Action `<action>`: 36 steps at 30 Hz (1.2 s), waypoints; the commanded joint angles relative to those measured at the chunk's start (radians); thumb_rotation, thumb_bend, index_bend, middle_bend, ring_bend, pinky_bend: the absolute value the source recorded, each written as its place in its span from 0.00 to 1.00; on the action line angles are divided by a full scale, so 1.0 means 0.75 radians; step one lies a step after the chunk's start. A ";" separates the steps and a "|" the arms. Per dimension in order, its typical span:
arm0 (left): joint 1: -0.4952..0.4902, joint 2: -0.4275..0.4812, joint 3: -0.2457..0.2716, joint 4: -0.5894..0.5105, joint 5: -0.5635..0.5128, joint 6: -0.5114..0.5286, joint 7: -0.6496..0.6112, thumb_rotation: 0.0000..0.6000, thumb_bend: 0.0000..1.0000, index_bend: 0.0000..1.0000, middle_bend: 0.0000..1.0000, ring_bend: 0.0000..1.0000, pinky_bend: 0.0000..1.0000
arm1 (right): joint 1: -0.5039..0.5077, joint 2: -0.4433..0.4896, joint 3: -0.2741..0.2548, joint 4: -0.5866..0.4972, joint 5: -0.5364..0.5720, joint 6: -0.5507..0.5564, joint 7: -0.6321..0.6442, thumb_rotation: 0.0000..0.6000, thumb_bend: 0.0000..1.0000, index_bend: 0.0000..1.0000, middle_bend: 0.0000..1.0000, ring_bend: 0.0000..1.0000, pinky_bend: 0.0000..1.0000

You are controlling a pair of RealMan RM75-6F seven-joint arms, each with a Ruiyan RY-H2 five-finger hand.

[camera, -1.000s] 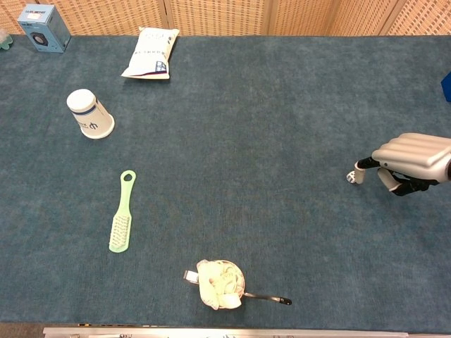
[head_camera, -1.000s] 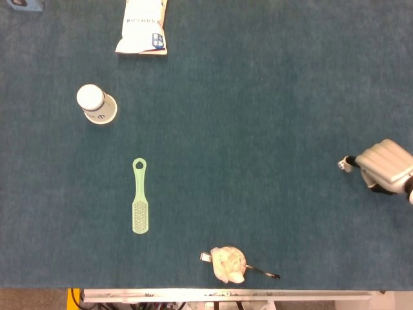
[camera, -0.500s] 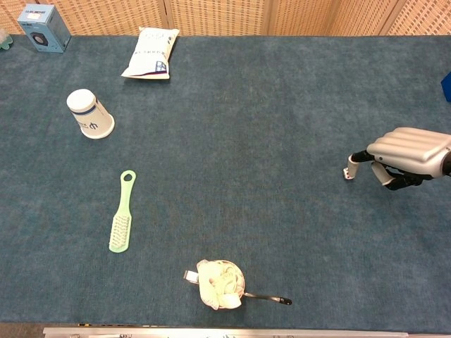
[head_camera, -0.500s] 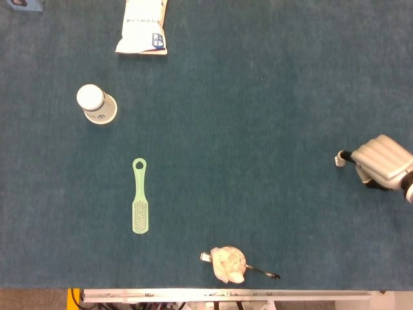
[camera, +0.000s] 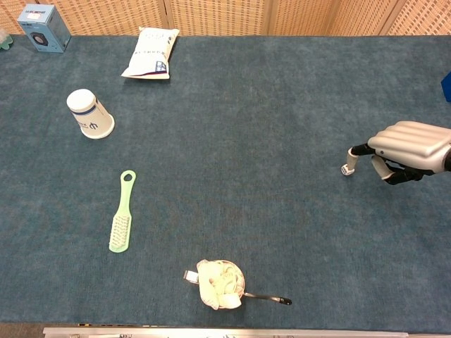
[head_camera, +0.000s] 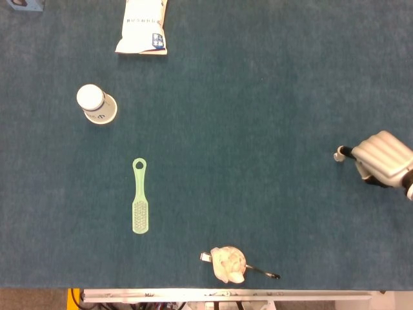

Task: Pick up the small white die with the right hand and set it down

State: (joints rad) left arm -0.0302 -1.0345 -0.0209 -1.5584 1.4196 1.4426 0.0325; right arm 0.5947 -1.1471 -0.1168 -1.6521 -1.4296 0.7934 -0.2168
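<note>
Reaching in from the right edge of the blue-green table cloth (camera: 282, 105), the right hand (camera: 409, 144) pinches the small white die (camera: 346, 169) at the tip of its extended thumb and finger, while its other fingers (camera: 405, 134) lie curled together over the palm. In the head view the same hand (head_camera: 382, 160) shows at the far right with the die (head_camera: 338, 155) at its leftmost tip. The die sits at the right side of the table, about midway between the near and far edges; whether it touches the cloth or hangs just above it cannot be told from either view. The left hand shows in neither view.

Well apart from the hand, on the left half of the cloth, a white paper cup (camera: 89, 113) stands upside down, and nearer the front a pale green brush (camera: 121, 212) lies lengthwise with its ringed handle pointing away. At the far edge a white snack bag (camera: 149, 53) lies flat, and a small blue box (camera: 44, 27) stands in the far left corner. Close to the near edge, roughly at the centre, a small bowl of pale pieces (camera: 220, 284) rests with a dark-handled utensil (camera: 268, 298) sticking out to its right.
</note>
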 commanded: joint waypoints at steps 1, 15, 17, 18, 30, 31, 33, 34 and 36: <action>0.000 0.000 0.001 -0.001 0.006 0.003 -0.001 1.00 0.20 0.36 0.25 0.18 0.32 | -0.057 0.034 -0.011 -0.030 -0.088 0.130 0.031 1.00 1.00 0.34 0.97 1.00 1.00; -0.016 0.002 -0.009 -0.049 0.050 0.028 -0.008 1.00 0.20 0.36 0.25 0.18 0.32 | -0.443 0.000 0.077 0.097 -0.159 0.872 -0.120 1.00 0.56 0.34 0.40 0.39 0.57; -0.020 0.002 -0.017 -0.059 0.048 0.034 0.000 1.00 0.20 0.36 0.25 0.18 0.32 | -0.486 -0.015 0.097 0.119 -0.159 0.955 -0.110 1.00 0.49 0.34 0.35 0.33 0.50; -0.022 0.000 -0.025 -0.065 0.046 0.041 0.013 1.00 0.20 0.36 0.25 0.18 0.32 | -0.514 -0.026 0.111 0.135 -0.156 1.007 -0.104 1.00 0.47 0.34 0.34 0.31 0.47; -0.048 -0.003 -0.033 -0.083 0.036 0.009 0.019 1.00 0.20 0.36 0.25 0.18 0.31 | -0.659 -0.077 0.179 0.273 -0.117 1.181 0.099 1.00 0.45 0.34 0.32 0.30 0.42; -0.051 -0.005 -0.032 -0.081 0.035 0.003 0.017 1.00 0.20 0.36 0.25 0.18 0.31 | -0.663 -0.076 0.184 0.277 -0.119 1.186 0.111 1.00 0.45 0.34 0.32 0.30 0.42; -0.059 -0.008 -0.031 -0.077 0.031 -0.015 0.015 1.00 0.20 0.36 0.25 0.18 0.31 | -0.669 -0.070 0.192 0.287 -0.119 1.187 0.144 1.00 0.45 0.34 0.32 0.30 0.42; -0.063 -0.009 -0.030 -0.075 0.029 -0.023 0.013 1.00 0.20 0.36 0.25 0.18 0.31 | -0.670 -0.065 0.196 0.290 -0.118 1.183 0.158 1.00 0.45 0.34 0.32 0.30 0.42; -0.074 -0.015 -0.030 -0.069 0.020 -0.046 0.016 1.00 0.20 0.36 0.25 0.18 0.31 | -0.670 -0.054 0.205 0.299 -0.107 1.164 0.191 1.00 0.45 0.34 0.32 0.30 0.42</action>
State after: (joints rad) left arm -0.0808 -1.0429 -0.0438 -1.6131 1.4389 1.4153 0.0436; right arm 0.0944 -1.1945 0.0300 -1.4343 -1.5162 1.6764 -0.0898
